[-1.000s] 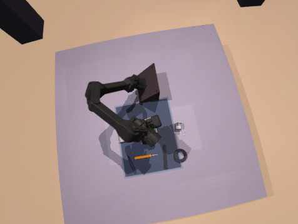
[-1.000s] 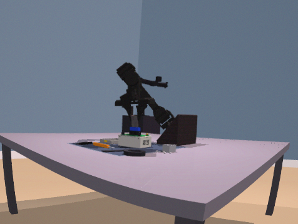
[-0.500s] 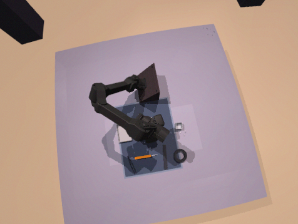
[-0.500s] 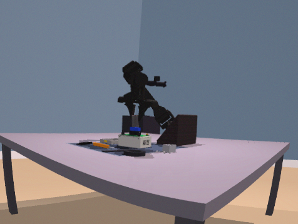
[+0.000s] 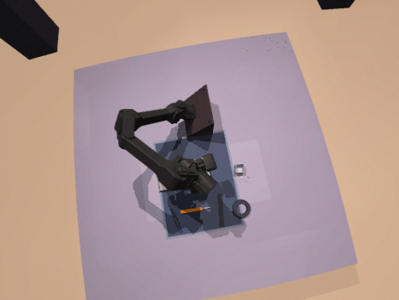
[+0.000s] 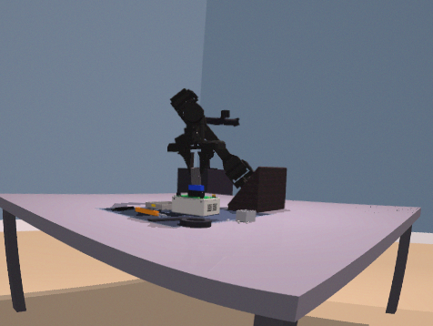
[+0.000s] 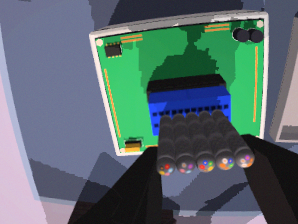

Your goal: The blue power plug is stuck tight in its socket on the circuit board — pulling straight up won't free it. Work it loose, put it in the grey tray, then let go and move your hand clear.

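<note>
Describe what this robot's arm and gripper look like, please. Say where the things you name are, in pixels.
The arm (image 5: pixel 144 152) (image 6: pixel 211 132) is matte black all over, built from slim, angular links joined by chunkier, rounded joints. Its gripper (image 6: pixel 196 165) (image 7: pixel 198 149) is black too, with two long fingers that narrow towards their tips. I see no sleeve on it.
</note>
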Controlling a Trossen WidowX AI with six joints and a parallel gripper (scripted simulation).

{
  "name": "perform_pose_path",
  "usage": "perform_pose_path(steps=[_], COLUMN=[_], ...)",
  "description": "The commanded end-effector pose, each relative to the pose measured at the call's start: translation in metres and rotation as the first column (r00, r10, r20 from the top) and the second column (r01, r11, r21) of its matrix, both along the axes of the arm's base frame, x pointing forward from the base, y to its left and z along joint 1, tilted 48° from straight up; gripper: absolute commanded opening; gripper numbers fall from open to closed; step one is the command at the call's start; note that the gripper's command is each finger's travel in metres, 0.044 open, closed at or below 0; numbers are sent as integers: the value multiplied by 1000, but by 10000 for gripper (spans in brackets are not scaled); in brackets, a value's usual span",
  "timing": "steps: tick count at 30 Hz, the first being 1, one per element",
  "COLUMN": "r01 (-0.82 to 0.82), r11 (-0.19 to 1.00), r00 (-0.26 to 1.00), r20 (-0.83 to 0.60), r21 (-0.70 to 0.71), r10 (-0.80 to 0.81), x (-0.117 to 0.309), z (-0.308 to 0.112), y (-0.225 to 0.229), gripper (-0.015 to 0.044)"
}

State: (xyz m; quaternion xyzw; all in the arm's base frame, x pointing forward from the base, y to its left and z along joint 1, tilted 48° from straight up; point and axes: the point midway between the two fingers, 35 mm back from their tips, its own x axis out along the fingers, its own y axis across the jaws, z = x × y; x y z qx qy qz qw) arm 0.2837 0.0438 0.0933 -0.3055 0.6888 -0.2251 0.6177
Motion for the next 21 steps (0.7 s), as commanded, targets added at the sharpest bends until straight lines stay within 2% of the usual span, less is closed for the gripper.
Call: perform_pose_path(steps=[1,11,19,21], r01=[-32,-32,-32,-32], r11=[998,998,998,998], r00=[999,999,999,999], r20=[24,24,25,25], r21=[-55,-55,-56,-56], r10=[33,33,33,33], x=[0,0,0,0], z=[6,11,-7,-7], y=[14,20,0,0], gripper=[0,0,0,53])
